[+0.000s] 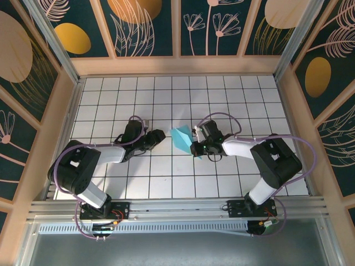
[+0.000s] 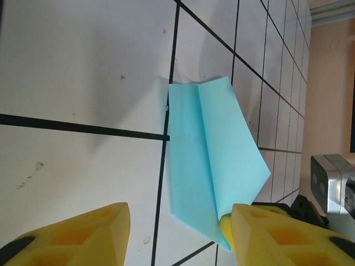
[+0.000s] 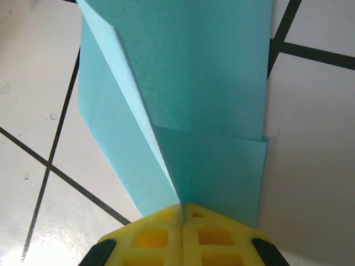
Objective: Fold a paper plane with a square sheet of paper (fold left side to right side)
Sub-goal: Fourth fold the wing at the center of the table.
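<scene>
The folded sheet of paper (image 1: pixel 181 139) lies on the counter (image 1: pixel 166 180), between my two pairs of fingers. My right fingers (image 3: pixel 152 235) pinch its pointed end, the rest stretching ahead of them. My left fingers (image 2: pixel 83 233) stand apart, the paper just ahead.

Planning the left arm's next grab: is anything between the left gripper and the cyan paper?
Nothing visible does. Only bare white grid tabletop separates the open left gripper from the folded light cyan-blue paper, one end of which is pinched in the shut right gripper.
</scene>
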`<state>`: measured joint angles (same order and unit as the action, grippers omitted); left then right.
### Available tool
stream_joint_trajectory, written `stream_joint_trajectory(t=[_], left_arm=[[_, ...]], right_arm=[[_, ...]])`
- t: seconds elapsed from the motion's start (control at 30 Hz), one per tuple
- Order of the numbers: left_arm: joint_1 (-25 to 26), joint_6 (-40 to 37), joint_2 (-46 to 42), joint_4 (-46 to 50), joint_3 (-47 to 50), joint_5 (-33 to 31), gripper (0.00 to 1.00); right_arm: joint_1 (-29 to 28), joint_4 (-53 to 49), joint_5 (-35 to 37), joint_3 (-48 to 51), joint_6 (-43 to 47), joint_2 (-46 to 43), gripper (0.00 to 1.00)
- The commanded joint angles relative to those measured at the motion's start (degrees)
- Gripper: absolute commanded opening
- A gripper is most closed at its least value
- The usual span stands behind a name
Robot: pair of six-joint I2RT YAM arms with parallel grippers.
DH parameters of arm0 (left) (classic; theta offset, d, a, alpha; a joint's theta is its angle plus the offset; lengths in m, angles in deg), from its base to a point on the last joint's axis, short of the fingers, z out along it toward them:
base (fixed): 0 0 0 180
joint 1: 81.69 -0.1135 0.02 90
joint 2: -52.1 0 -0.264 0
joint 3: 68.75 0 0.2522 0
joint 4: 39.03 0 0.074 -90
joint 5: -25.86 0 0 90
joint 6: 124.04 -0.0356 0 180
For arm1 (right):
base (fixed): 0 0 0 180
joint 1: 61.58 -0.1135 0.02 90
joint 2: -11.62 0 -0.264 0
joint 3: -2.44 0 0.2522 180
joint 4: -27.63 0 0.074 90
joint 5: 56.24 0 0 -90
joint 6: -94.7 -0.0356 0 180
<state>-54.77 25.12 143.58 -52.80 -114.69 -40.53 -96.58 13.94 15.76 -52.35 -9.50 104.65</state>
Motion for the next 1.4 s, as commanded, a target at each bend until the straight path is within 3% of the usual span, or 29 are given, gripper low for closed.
stream_joint_trajectory(t=[0.0,0.6,1.37], left_arm=[[1.1,1.5,1.6,-3.0,-1.6,1.1,0.51],[6.6,3.8,9.5,-5.7,-7.2,1.8,0.5],[8.5,4.1,15.4,-5.6,-12.3,2.8,0.49]], right_arm=[[1.1,0.1,-4.7,0.4,-1.7,-2.0,0.0],[2.4,3.3,-10.9,0.1,-5.2,0.5,0.0],[2.5,5.5,-13.3,0.4,-6.5,2.8,0.0]])
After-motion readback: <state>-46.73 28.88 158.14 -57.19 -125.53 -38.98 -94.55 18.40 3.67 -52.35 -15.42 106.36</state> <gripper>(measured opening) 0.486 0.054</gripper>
